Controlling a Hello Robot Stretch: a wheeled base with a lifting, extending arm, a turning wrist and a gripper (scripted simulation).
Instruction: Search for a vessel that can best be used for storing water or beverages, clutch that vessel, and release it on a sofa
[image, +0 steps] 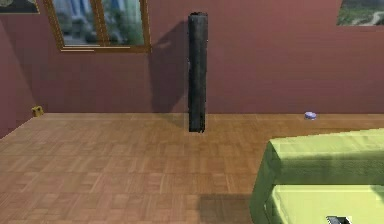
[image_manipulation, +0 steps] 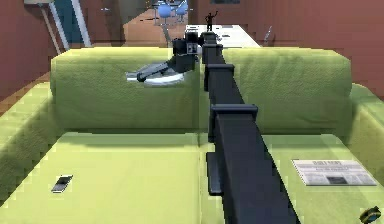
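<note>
Arm (image_manipulation: 235, 130) is reaching across sofa (image_manipulation: 120, 160) | fingers (image_manipulation: 158, 69) are hovering at backrest's top edge by grey-blue curved thing (image_manipulation: 160, 83) | grasp: cannot tell

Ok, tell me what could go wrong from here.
1. The hand sits by the sofa's backrest with a silvery thing at it; I cannot tell if it is held, so a release may drop nothing.
2. Dropped, it could tumble onto the small dark thing on the seat.
</note>
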